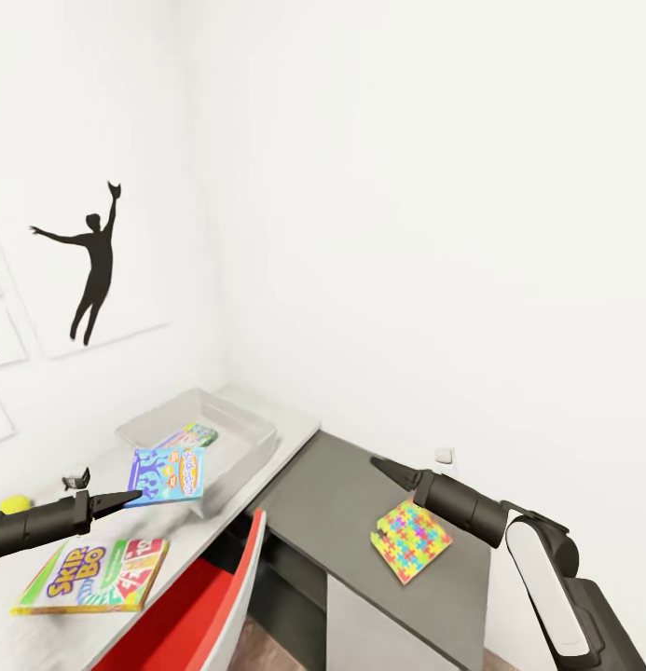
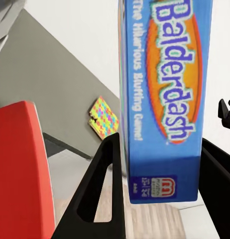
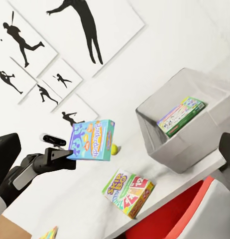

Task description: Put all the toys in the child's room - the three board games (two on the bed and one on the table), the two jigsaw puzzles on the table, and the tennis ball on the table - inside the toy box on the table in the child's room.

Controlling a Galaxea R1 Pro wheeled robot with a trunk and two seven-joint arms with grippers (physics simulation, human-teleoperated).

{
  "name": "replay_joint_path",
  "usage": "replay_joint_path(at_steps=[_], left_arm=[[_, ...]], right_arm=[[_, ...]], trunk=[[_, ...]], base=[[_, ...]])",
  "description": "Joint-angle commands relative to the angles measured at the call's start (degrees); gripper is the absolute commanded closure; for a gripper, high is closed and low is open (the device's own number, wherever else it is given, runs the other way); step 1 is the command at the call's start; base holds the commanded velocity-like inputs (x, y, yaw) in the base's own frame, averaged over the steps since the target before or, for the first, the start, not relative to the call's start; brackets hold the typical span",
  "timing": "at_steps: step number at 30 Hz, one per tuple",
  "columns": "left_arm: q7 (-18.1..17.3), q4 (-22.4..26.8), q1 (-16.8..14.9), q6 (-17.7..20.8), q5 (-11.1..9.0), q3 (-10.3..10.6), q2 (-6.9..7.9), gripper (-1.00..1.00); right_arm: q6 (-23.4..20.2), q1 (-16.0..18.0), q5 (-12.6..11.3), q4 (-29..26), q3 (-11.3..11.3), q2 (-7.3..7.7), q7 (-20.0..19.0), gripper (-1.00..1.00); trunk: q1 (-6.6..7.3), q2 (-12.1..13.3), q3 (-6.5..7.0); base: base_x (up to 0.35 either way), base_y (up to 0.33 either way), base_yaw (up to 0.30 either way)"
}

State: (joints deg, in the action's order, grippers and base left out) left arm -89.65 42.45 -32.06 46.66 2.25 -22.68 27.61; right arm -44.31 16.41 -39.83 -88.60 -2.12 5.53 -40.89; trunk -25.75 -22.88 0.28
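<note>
Blue cardboard fills the left gripper [image 1: 129, 500]: its two black fingers are closed on the short edge of the Balderdash box [image 1: 167, 474], held in the air at lower left of the head view, just in front of the grey toy box [image 1: 231, 457]. I judge the game box light and stiff but smooth-faced, so an edge pinch may let it swing; a hold nearer its middle would be steadier. Inside the toy box lies one game box [image 1: 189, 435] already. The Skip-Bo box [image 1: 94, 574] rests flat on the light-grey table [image 1: 290, 424] at far lower left, the tennis ball [image 1: 14, 503] above it. One jigsaw puzzle [image 1: 411, 540] lies on the dark counter [image 1: 346, 499], lower right, beside the right gripper [image 1: 377, 463], whose opening I cannot tell.
</note>
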Motion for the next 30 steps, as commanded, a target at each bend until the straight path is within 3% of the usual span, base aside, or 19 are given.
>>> replay_joint_path(at_steps=[1,9,30], left_arm=[[-0.35,0.0,-0.02,0.57,0.21,-0.09,-0.01,1.0],[-0.35,0.0,-0.02,0.45,0.21,-0.09,-0.01,1.0],[-0.35,0.0,-0.02,0.27,0.21,-0.09,-0.01,1.0]], right_arm=[[-0.34,0.02,-0.17,0.01,-0.06,0.0,-0.09,-1.0],[-0.34,0.02,-0.16,0.01,-0.12,0.0,-0.15,-1.0],[-0.34,0.02,-0.16,0.01,-0.34,0.0,-0.49,-1.0]], trunk=[[-0.04,-0.04,0.0],[-0.04,-0.04,0.22],[-0.04,-0.04,0.24]], base=[[0.202,0.035,-0.107],[0.205,0.045,-0.143],[0.131,0.049,-0.006]])
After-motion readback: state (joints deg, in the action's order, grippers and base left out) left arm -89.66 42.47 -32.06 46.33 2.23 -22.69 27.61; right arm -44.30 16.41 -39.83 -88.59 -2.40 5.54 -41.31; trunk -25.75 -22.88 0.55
